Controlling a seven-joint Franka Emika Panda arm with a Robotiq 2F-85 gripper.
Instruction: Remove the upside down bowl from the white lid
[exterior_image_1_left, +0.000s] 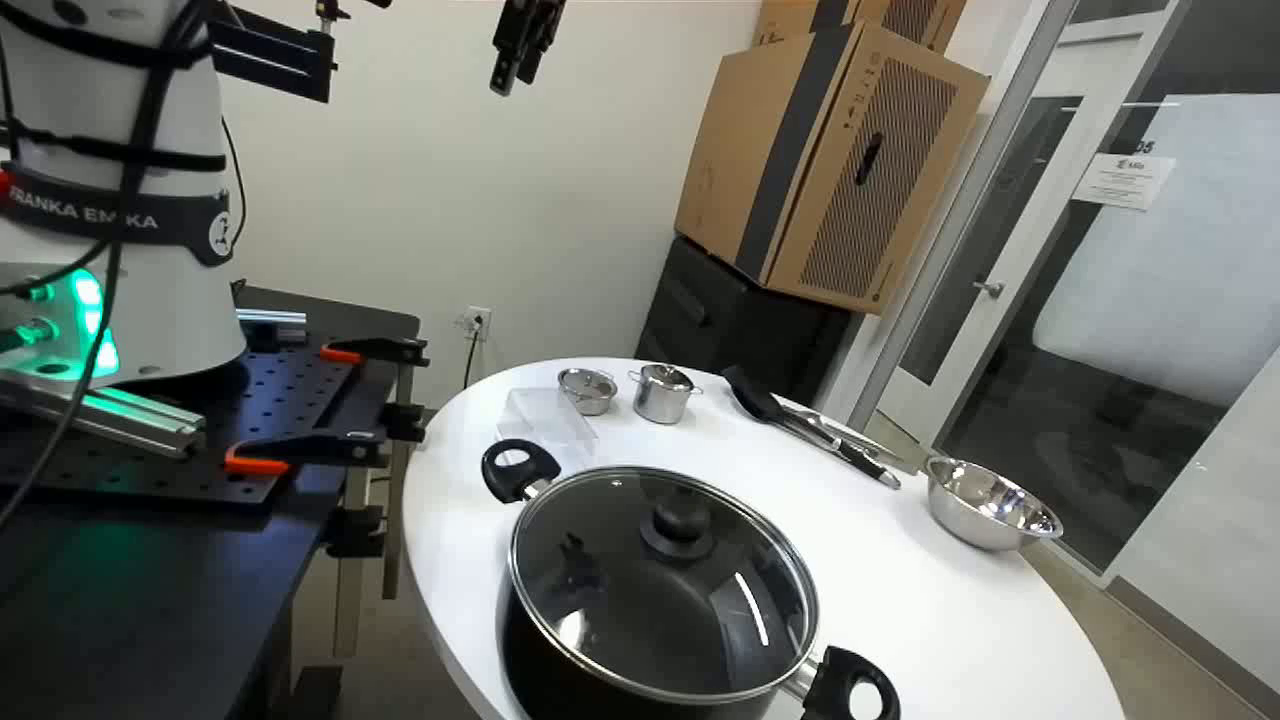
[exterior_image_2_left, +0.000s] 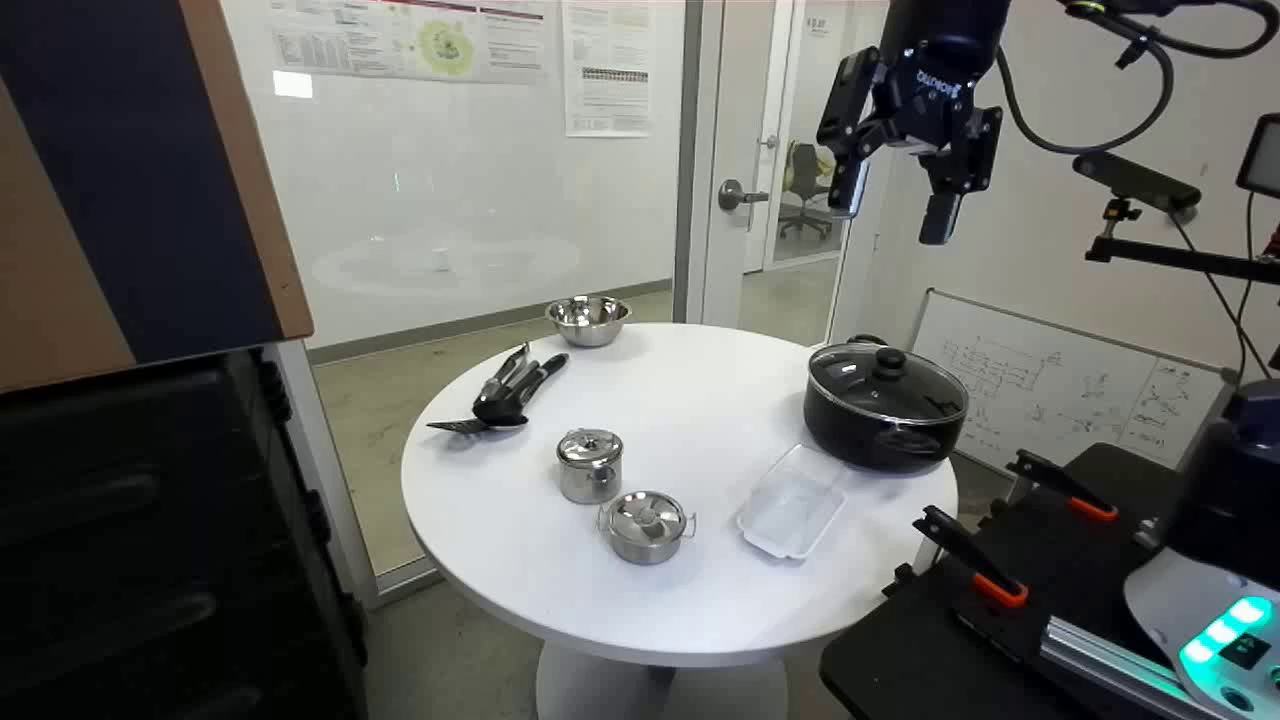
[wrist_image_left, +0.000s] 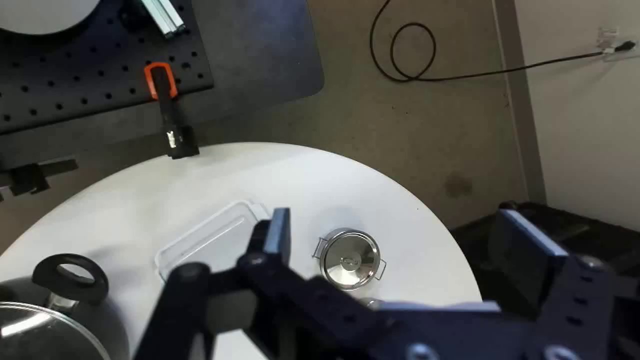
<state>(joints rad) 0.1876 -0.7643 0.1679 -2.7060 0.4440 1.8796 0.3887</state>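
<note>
Small steel bowl (exterior_image_2_left: 646, 528), lidded and with a wire handle on either side, stands on the white table (exterior_image_2_left: 690, 390) well below the pincer (exterior_image_2_left: 893, 207); in the wrist view it appears between the lines of the fingers (wrist_image_left: 279, 235), nearer one of them. No white lid can be made out under it, and an inverted position cannot be confirmed.

Primary risk: wrong pick-up. The taller steel pot (exterior_image_2_left: 590, 468), just beside the bowl and mostly masked by the pincer in the wrist view, has a similar finish, and neither vessel plainly matches the task's wording. Secondary risk: off-centre descent. A fingertip may land on the top or a handle and tip or skid the bowl. Smooth, curved steel may slip under uneven contact, and a loose top may slide off. Limited side clearance adds a cause: a finger may strike the pot or the clear plastic tray (wrist_image_left: 210, 242), which one finger partly masks in the wrist view.

Pose: the pincer hangs high above the table, fingers directed downward and spread wide, with nothing held. The robot base (exterior_image_1_left: 170, 310) shows in both exterior views; most of the arm between base and wrist falls outside them.
</note>
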